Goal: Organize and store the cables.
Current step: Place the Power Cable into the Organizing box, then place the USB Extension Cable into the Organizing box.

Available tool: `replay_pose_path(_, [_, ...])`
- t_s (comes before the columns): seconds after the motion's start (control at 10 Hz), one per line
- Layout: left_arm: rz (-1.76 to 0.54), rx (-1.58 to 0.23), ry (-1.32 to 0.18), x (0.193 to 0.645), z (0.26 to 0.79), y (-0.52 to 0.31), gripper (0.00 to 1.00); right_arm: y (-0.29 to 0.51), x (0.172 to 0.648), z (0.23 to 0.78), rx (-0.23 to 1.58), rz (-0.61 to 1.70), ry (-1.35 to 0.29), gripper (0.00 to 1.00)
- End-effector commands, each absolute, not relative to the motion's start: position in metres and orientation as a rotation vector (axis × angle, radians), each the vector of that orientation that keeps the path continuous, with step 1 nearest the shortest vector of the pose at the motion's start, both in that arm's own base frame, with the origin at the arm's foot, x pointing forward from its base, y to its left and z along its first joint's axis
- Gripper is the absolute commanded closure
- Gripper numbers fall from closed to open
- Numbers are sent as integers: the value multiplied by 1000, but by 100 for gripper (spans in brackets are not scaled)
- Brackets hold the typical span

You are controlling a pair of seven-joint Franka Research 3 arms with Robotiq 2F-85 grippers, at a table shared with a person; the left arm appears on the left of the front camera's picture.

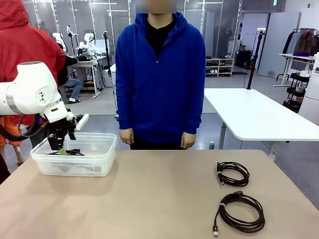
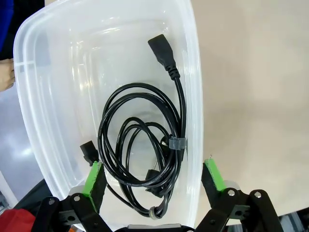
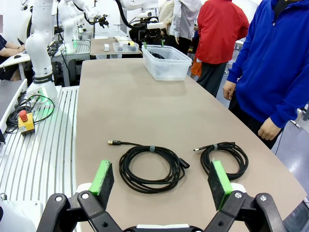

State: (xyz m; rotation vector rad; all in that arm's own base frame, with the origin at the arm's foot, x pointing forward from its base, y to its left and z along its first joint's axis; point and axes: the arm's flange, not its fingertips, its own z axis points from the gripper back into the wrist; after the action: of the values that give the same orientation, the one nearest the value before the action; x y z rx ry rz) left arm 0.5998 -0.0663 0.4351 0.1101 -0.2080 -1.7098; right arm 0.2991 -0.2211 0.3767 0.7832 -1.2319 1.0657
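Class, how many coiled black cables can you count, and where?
4. Two power cables lie in the clear bin; the far cable and the near cable lie on the table's right side. Some may be hidden.

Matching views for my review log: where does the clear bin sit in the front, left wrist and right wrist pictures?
Front: bin at the left end of the table, with the left pincer hovering above it.
Left wrist: bin close up, straight ahead of the open pincer.
Right wrist: bin small, at the far end of the table, top centre.
Shared landmark: the black cables coiled inside the bin.
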Motion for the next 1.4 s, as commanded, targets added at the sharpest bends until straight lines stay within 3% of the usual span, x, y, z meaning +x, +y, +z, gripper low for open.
replay_pose_path(0.0, [-1731, 108, -204, 601, 435, -65, 0, -222, 298, 377, 784, 1071, -1248, 0])
replay_pose_path(1.3, [-1731, 108, -204, 601, 435, -65, 0, -222, 298, 377, 784, 1071, -1248, 0])
